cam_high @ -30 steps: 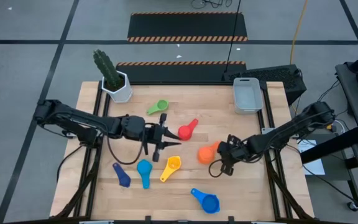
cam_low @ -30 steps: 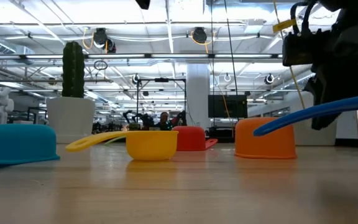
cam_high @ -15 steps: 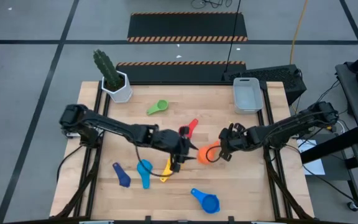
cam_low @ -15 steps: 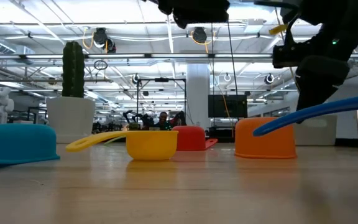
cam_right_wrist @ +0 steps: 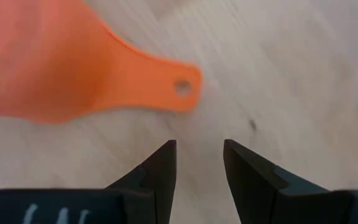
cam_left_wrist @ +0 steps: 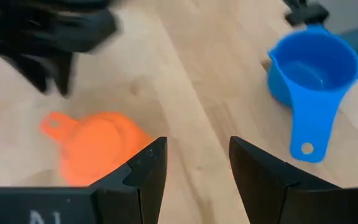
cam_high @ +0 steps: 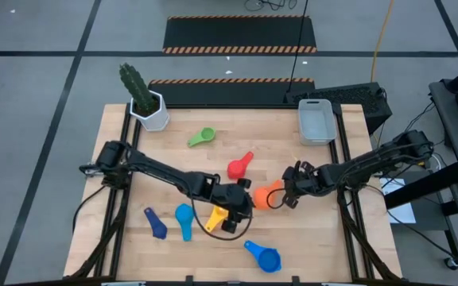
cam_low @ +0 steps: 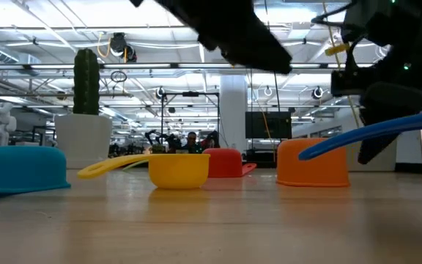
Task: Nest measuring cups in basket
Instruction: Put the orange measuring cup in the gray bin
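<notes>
The orange measuring cup (cam_high: 265,195) lies upside down on its rim at the table's middle right, its handle (cam_right_wrist: 166,87) pointing toward my right gripper (cam_high: 286,192). That gripper (cam_right_wrist: 199,163) is open just short of the handle's end, touching nothing. My left gripper (cam_high: 248,200) is open on the cup's left side, slanting down, with the cup (cam_left_wrist: 98,155) just ahead of its fingers (cam_left_wrist: 146,171). Red (cam_high: 239,165), green (cam_high: 201,137), yellow (cam_high: 215,218), light blue (cam_high: 184,218), dark blue (cam_high: 155,223) and blue (cam_high: 262,255) cups lie scattered. The basket (cam_high: 316,121) stands at the far right.
A white cactus pot (cam_high: 149,107) stands at the far left corner. My left arm (cam_high: 165,171) reaches across the table's middle, over part of the yellow cup. In the low view the blue cup's handle (cam_low: 372,136) crosses in front of the orange cup (cam_low: 313,163).
My left gripper has swept toward the table's near edge and down, tipping its fingers downward, from beside the red cup to the orange cup's left side. My right gripper has shifted a little toward the far edge, to the orange cup's handle. The cups have stayed put.
</notes>
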Robot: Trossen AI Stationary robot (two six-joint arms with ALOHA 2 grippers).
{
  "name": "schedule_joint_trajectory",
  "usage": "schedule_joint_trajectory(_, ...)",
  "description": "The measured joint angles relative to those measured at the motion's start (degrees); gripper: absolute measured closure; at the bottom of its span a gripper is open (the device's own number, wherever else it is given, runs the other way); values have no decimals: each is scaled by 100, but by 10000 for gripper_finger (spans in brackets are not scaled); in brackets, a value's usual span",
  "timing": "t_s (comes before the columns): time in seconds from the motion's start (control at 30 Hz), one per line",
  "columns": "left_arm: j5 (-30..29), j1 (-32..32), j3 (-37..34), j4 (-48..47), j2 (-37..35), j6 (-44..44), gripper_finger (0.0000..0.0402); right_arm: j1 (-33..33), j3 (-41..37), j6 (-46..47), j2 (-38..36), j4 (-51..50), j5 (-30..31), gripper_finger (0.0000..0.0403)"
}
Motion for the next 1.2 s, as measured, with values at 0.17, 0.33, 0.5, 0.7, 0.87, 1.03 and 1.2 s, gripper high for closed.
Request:
schedule_joint_trajectory(0.17,37,-106,0,23,263,-1,224,-40,-150,674,-20,54,21,271)
schedule_joint_trajectory(0.33,20,-116,0,119,312,-44,224,-283,-156,741,-54,81,-126,244)
schedule_joint_trajectory(0.5,24,-99,0,367,312,-63,224,-547,-158,367,-87,165,-124,203)
schedule_joint_trajectory(0.7,519,-305,-2,1520,312,-374,224,-649,-158,0,-87,330,-103,166)
schedule_joint_trajectory(0.87,206,-482,0,1962,594,0,224,-647,-158,26,-87,390,-104,156)
schedule_joint_trajectory(1.03,93,-404,-2,2357,1062,-5,224,-647,-158,107,-87,624,-80,156)
schedule_joint_trajectory(1.2,-292,-356,-7,2355,1284,1,224,-647,-158,180,-85,769,79,156)
